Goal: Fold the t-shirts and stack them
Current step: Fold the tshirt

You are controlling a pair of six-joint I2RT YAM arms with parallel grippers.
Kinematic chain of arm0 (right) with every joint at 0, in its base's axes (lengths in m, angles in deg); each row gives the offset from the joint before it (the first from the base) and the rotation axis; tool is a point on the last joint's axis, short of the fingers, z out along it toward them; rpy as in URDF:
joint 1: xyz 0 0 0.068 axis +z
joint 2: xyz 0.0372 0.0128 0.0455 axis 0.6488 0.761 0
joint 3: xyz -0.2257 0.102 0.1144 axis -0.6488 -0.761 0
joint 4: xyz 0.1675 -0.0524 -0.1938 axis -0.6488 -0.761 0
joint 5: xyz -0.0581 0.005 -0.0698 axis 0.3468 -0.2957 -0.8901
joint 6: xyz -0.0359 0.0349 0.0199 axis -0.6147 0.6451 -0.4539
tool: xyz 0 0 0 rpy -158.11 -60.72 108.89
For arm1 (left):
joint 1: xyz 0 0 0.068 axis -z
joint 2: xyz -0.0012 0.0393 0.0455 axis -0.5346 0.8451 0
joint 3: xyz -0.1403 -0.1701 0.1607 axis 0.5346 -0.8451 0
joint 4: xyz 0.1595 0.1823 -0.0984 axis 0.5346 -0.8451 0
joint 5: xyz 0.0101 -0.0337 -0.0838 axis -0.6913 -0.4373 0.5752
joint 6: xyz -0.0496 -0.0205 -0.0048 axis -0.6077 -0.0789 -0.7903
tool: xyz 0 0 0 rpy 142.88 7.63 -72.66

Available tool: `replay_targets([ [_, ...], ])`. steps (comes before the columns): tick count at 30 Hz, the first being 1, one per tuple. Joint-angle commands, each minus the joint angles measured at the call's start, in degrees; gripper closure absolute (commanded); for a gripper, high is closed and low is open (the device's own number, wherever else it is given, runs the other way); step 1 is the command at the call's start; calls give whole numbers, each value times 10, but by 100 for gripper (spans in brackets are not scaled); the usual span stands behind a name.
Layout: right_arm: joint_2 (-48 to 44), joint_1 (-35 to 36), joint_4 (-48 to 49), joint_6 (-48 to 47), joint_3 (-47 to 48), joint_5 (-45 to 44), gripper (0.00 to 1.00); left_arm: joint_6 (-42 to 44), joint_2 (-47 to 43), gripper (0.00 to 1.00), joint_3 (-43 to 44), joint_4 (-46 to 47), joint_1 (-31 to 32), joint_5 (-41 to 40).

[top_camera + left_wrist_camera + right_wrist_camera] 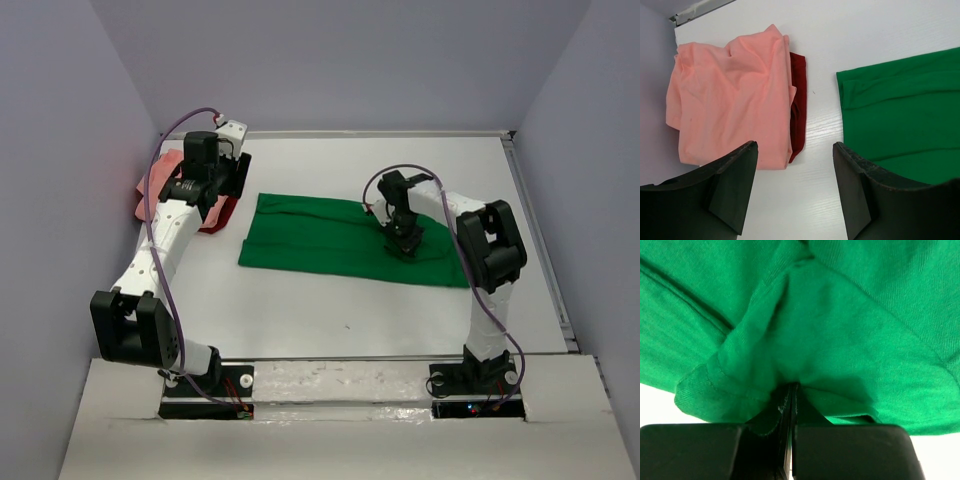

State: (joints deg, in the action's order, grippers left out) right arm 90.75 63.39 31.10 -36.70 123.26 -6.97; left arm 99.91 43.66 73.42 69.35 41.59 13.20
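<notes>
A bright green t-shirt (pixel 320 235) (pixel 900 115) lies spread across the middle of the table, partly folded. My right gripper (pixel 403 240) (pixel 791 387) is shut on a bunched edge of this green cloth (pixel 850 330) near its right end. At the far left a salmon-pink t-shirt (pixel 160 185) (pixel 735 95) lies folded on top of a dark red one (pixel 215 215) (pixel 797 100). My left gripper (pixel 228 185) (pixel 795 146) hangs open over the bare strip of table between the pink stack and the green shirt, holding nothing.
Grey walls (pixel 80 150) close in the white table (pixel 330 310) on the left, back and right. A metal rail (pixel 540 240) runs along the right edge. Purple cables (pixel 160 250) loop along both arms.
</notes>
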Motion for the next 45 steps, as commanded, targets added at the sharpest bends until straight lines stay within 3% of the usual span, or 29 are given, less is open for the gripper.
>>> replay_targets([
  [1, -41, -2, -1, 10, -20, -14, 100, 4, -20, 27, 0, 12, 4, 11],
  [18, -102, -2, -11, 29, -89, 12, 100, 4, -43, 27, -11, 14, 5, 33],
  [24, -82, -2, 1, 35, -121, 62, 100, 6, -51, 26, -19, 15, 6, 26],
  [28, -87, -2, -16, 29, -112, 136, 100, 5, -48, 26, -16, 12, 6, 26],
  [34, -116, -2, -47, 8, -78, 173, 100, 4, -44, 26, -12, 9, 6, 25],
  [37, -131, -2, -57, 8, -46, 152, 100, 3, -45, 26, -11, 9, 6, 24],
  [41, -146, -2, -42, 21, -25, 38, 100, 4, -48, 26, -13, 9, 5, 24],
  [45, -139, -2, -31, 26, -34, -22, 100, 5, -47, 26, -14, 9, 6, 24],
])
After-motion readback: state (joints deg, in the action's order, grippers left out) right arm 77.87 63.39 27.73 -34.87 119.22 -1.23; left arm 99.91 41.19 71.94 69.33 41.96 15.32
